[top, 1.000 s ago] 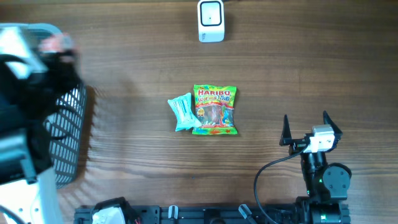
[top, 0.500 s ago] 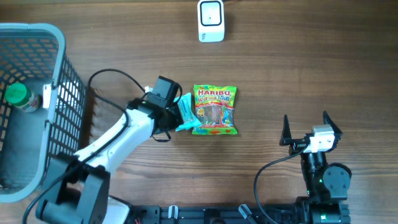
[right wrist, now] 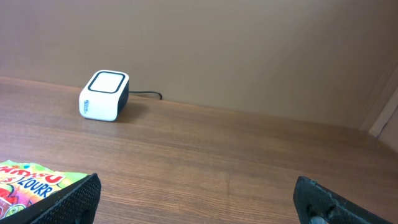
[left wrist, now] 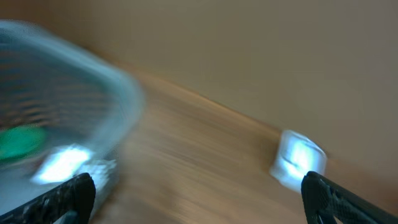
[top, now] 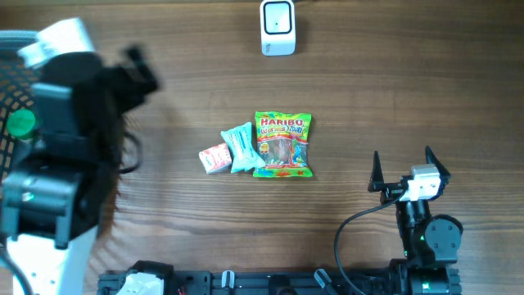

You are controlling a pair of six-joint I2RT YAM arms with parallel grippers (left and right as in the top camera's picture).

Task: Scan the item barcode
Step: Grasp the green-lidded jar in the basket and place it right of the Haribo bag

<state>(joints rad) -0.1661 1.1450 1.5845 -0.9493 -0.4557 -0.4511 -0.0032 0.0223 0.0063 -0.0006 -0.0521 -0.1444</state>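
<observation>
Scanning: not done yet — candy bag (top: 283,146) lies mid-frame, well apart from scanner (top: 277,27) at top.
Left gripper (left wrist: 199,198): spread wide, empty.
Right gripper (top: 403,161): spread wide, empty — lower right.

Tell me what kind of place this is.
Likely a mock shop checkout on a wooden table: a small white barcode scanner, a shopping basket and a candy bag.

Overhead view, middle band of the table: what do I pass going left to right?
Basket → small pink-and-white packet → teal packet → Haribo bag → right gripper, open. The scanner sits above the Haribo bag in the frame, so it has no clear place here.
</observation>
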